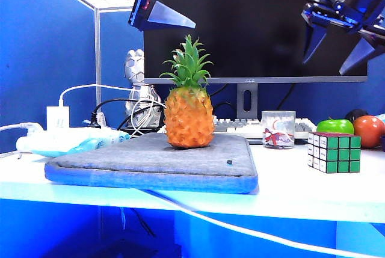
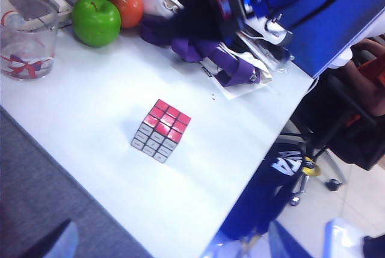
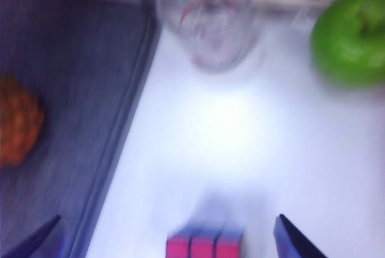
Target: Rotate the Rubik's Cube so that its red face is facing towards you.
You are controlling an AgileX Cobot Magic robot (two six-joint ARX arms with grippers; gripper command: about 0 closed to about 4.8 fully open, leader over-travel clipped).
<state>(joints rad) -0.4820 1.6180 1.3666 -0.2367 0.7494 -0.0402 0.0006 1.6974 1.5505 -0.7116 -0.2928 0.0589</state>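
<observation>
Nearby, glass [image 1: 278, 129] and green apple [image 1: 335, 125] flank the Rubik's Cube [image 1: 334, 152].

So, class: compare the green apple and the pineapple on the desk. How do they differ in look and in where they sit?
The green apple is smooth, round and glossy; the pineapple is orange, bumpy and taller, with a spiky green crown.
The apple sits on the white table behind the Rubik's Cube; the pineapple stands upright on the grey pad.
The apple is next to a red fruit; the pineapple stands alone.
Both are fruit shapes, untouched by either pincer.
</observation>
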